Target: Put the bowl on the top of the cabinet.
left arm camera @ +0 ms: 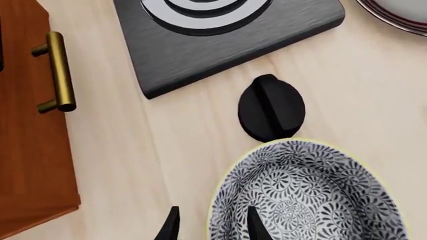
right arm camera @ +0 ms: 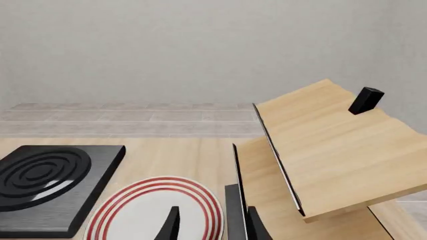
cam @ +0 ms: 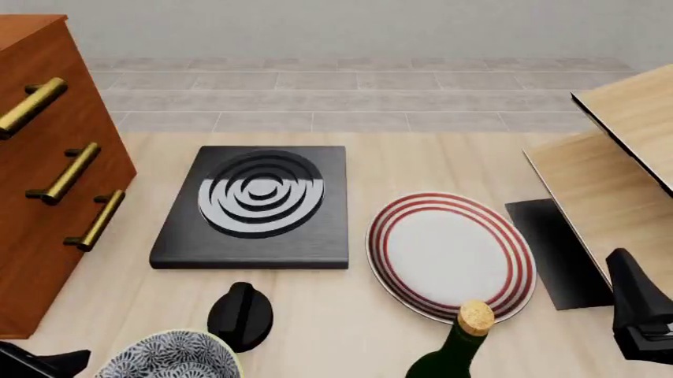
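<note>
The bowl [left arm camera: 313,195], grey-blue and white with a floral pattern and a pale rim, sits on the table at the near left [cam: 173,358]. My left gripper [left arm camera: 213,227] is open and straddles the bowl's rim, one finger [left arm camera: 257,225] inside the bowl and the other outside. The reddish-brown cabinet [cam: 42,197] with brass handles [left arm camera: 59,72] stands at the table's left edge, just beyond the bowl; its top is cut off by the frame. My right gripper [right arm camera: 213,227] is open and holds nothing, at the near right [cam: 641,315].
A black knob [cam: 239,315] lies just beyond the bowl. A black hob [cam: 258,206] sits mid-table, with a red-ringed white plate [cam: 450,253] to its right. A corked bottle [cam: 462,346] stands at the front edge. A tan wooden unit [cam: 620,157] fills the right side.
</note>
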Action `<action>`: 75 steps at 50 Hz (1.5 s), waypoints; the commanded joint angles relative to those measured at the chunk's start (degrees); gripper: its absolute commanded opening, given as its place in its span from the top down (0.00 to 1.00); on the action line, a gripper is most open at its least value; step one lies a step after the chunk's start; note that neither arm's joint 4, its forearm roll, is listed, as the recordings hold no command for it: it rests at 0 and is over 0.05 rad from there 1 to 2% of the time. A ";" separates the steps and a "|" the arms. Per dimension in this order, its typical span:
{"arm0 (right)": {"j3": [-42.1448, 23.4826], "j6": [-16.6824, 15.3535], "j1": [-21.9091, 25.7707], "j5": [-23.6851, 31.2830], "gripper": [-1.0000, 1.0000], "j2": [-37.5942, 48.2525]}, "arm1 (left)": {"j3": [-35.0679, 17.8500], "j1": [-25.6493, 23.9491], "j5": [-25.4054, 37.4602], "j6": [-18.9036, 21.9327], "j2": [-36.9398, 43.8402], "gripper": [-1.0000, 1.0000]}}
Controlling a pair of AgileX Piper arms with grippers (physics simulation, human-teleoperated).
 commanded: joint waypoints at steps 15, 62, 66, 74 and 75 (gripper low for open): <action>0.00 0.00 0.02 0.00 0.00 0.01 | 1.22 -0.46 -1.39 0.22 2.72 0.00; 0.00 -0.01 0.00 0.01 0.00 0.01 | 1.22 2.40 -9.64 1.40 11.21 1.00; 0.00 0.01 -0.01 0.01 0.00 0.01 | 1.20 0.45 -5.25 2.46 3.56 1.00; 0.00 0.01 0.00 -0.01 0.00 -0.01 | -0.07 0.33 -3.94 3.77 0.08 1.00; 0.00 0.01 0.00 -0.01 0.00 -0.01 | -0.10 0.33 -3.76 3.77 -0.08 1.00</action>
